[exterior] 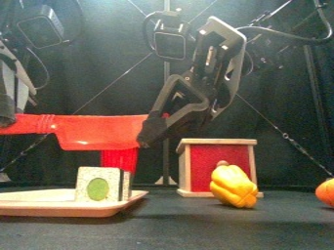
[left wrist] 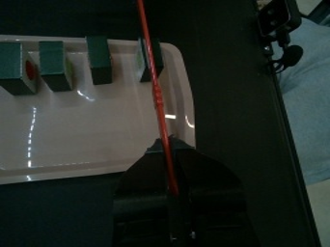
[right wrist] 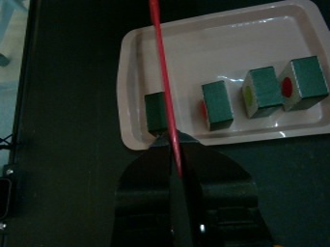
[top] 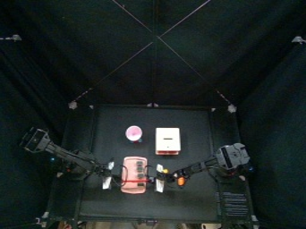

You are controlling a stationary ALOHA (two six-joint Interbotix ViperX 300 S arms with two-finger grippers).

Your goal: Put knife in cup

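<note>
Nearest the worktop's [top: 198, 125] front edge I saw the pink tray [top: 134, 190], a row of green-sided blocks [right wrist: 264, 92] standing in it. The knife [exterior: 78, 130] hung level above that tray, touching neither the tray nor the blocks. It was held at both ends. The left gripper [left wrist: 165, 152] was clamped narrow on one end, and the right gripper [right wrist: 175, 154] pinched the other end just as tightly. Each wrist view showed the knife only as a thin red line running out from the jaws. A yellow toy pepper [exterior: 232, 186] lay beside the tray toward the front right corner. Farther back, around the worktop's middle, the white box [top: 169, 139] stood with the pink cup [top: 132, 134] upright just beside it. The cup was well apart from the knife.
</note>
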